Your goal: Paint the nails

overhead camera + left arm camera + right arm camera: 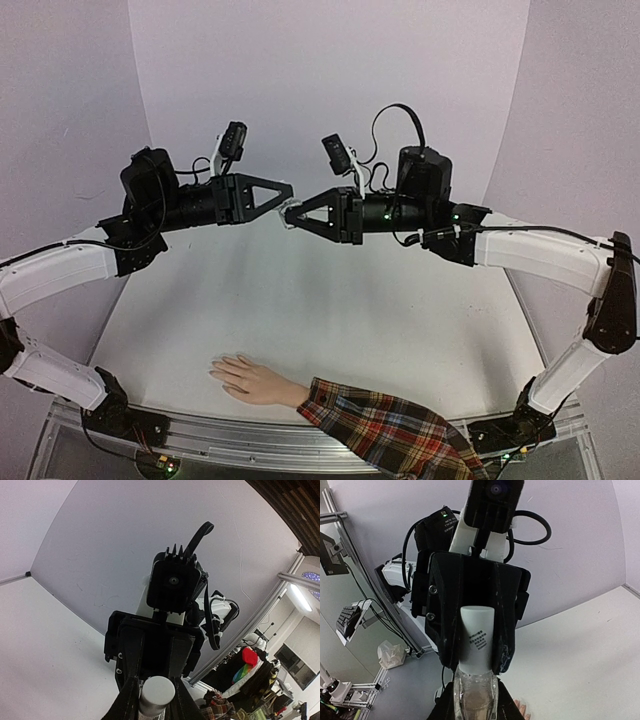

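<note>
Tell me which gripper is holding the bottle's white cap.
The left gripper clamps the white cap; the right gripper holds the clear bottle body instead.

Open room spans the table middle; the mannequin hand blocks its near edge

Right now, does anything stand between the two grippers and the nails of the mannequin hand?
Nothing visible. The left gripper and right gripper hold the bottle in the air; only bare table lies between it and the nails.
</note>
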Action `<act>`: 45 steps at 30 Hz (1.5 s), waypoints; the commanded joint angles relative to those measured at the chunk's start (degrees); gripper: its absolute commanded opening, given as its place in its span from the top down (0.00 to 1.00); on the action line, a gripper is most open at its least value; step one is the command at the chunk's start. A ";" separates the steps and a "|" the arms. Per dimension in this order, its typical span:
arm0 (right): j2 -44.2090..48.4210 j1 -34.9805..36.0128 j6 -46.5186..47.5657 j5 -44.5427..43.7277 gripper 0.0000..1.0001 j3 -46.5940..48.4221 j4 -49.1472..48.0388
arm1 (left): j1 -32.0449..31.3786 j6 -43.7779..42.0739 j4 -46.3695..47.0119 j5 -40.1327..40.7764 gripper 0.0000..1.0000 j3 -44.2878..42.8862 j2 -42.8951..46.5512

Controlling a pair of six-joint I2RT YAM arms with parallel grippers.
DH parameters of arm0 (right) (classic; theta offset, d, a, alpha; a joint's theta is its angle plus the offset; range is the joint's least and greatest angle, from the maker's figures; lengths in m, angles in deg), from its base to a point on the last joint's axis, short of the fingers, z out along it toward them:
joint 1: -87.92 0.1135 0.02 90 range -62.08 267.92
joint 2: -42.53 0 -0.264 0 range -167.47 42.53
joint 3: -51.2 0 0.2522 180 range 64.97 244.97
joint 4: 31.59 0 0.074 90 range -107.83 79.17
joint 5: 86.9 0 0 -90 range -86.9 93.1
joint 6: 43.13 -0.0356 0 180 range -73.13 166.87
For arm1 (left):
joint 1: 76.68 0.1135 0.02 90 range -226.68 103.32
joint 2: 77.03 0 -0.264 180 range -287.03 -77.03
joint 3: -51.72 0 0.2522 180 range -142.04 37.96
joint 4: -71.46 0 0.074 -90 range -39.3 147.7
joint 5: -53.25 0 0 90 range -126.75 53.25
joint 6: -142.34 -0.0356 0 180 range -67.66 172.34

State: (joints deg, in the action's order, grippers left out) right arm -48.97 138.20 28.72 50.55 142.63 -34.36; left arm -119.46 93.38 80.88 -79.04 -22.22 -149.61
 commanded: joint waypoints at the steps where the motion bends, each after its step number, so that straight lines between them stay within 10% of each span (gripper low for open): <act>1: 0.27 0.12 -0.11 -8.95 1.00 1.07 -3.44 | 0.16 -0.60 0.22 -0.98 0.93 -1.72 -0.58; 5: 2.12 3.09 6.13 -33.42 1.00 0.80 4.13 | -0.10 -4.71 -8.17 6.73 1.00 -4.06 -0.63; 9: -2.18 14.58 22.70 -86.31 1.00 6.80 10.58 | -1.58 -8.39 -18.26 20.68 1.00 -6.76 -0.96; 12: -7.44 18.18 31.68 -101.19 1.00 11.76 9.86 | -2.18 -8.68 -21.23 25.88 1.00 -8.18 -1.98; 16: -7.42 18.56 32.54 -90.53 1.00 11.11 10.36 | -2.42 -8.90 -21.91 25.62 0.99 -8.94 -2.83; 22: 0.57 15.79 27.94 -58.16 1.00 3.49 10.63 | -1.24 -4.77 -9.57 17.18 0.51 -2.70 1.42; 26: 4.21 10.18 21.41 -33.19 1.00 0.85 10.57 | -0.60 -3.13 -4.65 11.83 0.40 -0.48 2.68; 33: 4.49 4.48 12.49 -10.94 1.00 -0.20 5.97 | -0.23 1.16 4.49 0.89 0.45 0.09 0.95; 45: 3.01 3.61 8.48 -7.07 1.00 1.19 2.91 | -0.28 0.46 3.06 -1.44 0.67 -0.88 0.31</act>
State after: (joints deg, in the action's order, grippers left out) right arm -45.56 142.16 39.18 40.94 142.63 -26.87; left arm -119.85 94.34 82.81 -78.54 -21.77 -149.17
